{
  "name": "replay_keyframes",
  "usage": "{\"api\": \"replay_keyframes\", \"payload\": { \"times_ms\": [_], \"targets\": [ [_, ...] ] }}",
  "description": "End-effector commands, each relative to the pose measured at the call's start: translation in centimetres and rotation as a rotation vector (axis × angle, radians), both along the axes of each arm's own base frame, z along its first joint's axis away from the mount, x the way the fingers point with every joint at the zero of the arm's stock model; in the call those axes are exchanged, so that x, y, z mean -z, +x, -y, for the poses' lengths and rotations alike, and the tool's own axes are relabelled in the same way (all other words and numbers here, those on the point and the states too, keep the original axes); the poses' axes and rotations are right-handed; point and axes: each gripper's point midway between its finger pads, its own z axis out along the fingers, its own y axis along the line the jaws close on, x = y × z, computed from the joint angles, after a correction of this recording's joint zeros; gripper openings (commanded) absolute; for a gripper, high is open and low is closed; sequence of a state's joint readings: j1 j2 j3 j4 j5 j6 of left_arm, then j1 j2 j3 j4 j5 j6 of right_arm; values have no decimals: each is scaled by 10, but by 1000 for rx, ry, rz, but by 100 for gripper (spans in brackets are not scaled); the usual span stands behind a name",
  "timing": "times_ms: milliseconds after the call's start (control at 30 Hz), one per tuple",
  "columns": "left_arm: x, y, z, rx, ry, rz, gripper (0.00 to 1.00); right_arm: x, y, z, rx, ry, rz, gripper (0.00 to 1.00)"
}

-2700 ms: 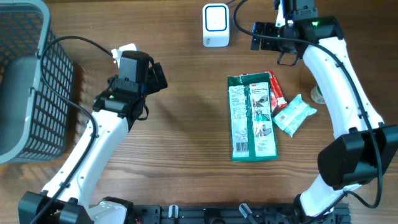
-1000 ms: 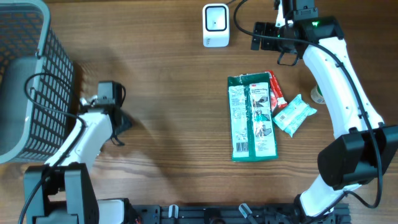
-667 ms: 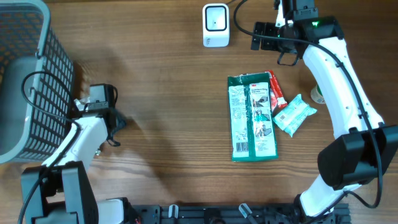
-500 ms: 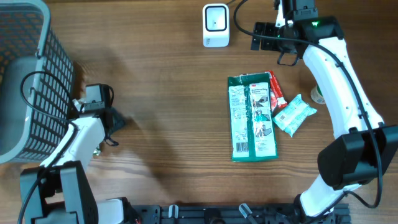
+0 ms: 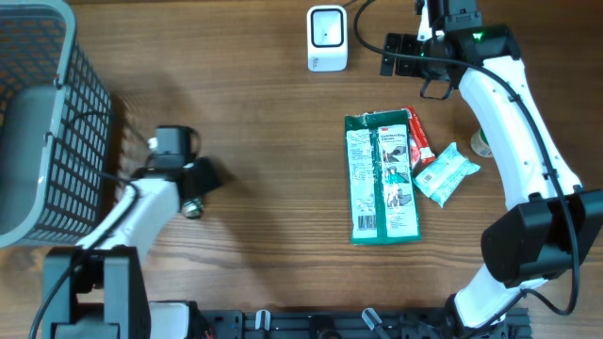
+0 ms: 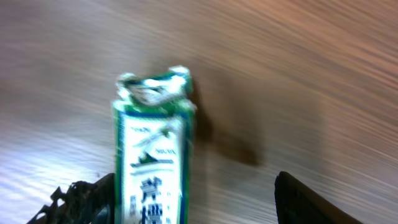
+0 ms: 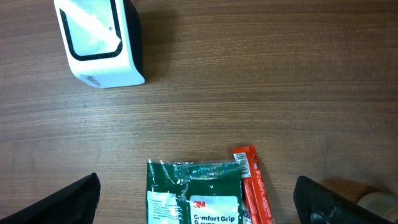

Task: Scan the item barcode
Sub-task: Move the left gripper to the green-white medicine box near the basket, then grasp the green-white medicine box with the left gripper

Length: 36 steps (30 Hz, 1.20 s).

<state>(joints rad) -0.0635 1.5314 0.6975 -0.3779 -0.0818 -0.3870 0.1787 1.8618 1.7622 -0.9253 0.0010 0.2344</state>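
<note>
A green and white packet with a torn top sits between my left gripper's fingers in the blurred left wrist view. It lies against the left finger, with a wide gap to the right finger, so the jaws stand open. From overhead, the left gripper is at the table's left and hides most of the packet. The white scanner stands at the back centre. To its right my right gripper hangs open and empty.
A green 3M pack, a red stick and a small teal packet lie centre-right. A tape roll sits by the right arm. A grey wire basket fills the far left.
My left arm has swung right, away from the basket, and its jaws have narrowed somewhat. The right arm and the items on the table, except the packet at my left gripper, have not moved.
</note>
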Motion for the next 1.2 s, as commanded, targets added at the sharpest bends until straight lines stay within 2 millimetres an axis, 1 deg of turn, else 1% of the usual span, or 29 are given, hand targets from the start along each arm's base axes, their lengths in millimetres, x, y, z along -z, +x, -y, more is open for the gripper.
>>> {"api": "replay_keyframes", "payload": {
  "times_ms": [0,100,167,267,367,467,533,667,733,767,867,967,1000,1033,1067,1100,1133,1167],
  "targets": [
    [-3,8,55,114,-67,60,75,-7,3,2,11,-9,23,100],
    [-12,18,85,163,-93,133,76,-7,3,2,10,-10,23,100],
    [-16,23,94,185,-79,172,78,-7,3,2,10,-10,23,100],
    [-27,31,89,168,-22,186,79,-7,3,2,10,-10,23,100],
    [-41,40,84,156,-7,185,83,-7,3,2,11,-10,23,100],
    [-46,44,85,241,33,195,83,-7,3,2,10,-10,23,100],
    [-42,39,83,274,56,164,81,-7,3,2,10,-10,23,100],
    [-34,26,73,272,73,97,81,-7,3,2,11,-9,23,100],
    [-30,21,71,335,105,67,80,-7,3,2,10,-10,23,100],
    [-26,18,70,406,136,43,80,-7,3,2,10,-10,23,100],
    [-20,16,71,443,146,20,78,-7,3,2,10,-10,23,100],
    [-7,12,70,446,148,-20,76,-7,3,2,11,-9,23,100],
    [-2,10,71,450,141,-40,74,-7,3,2,10,-10,23,100],
    [4,6,76,463,111,-61,72,-7,3,2,11,-9,23,100],
    [8,3,81,475,77,-75,67,-7,3,2,10,-10,23,100],
    [11,-2,92,481,13,-88,64,-7,3,2,10,-10,23,100],
    [11,-4,100,495,-34,-91,58,-7,3,2,10,-10,23,100],
    [10,-5,105,499,-67,-92,50,-7,3,2,10,-10,23,100]
  ]
}}
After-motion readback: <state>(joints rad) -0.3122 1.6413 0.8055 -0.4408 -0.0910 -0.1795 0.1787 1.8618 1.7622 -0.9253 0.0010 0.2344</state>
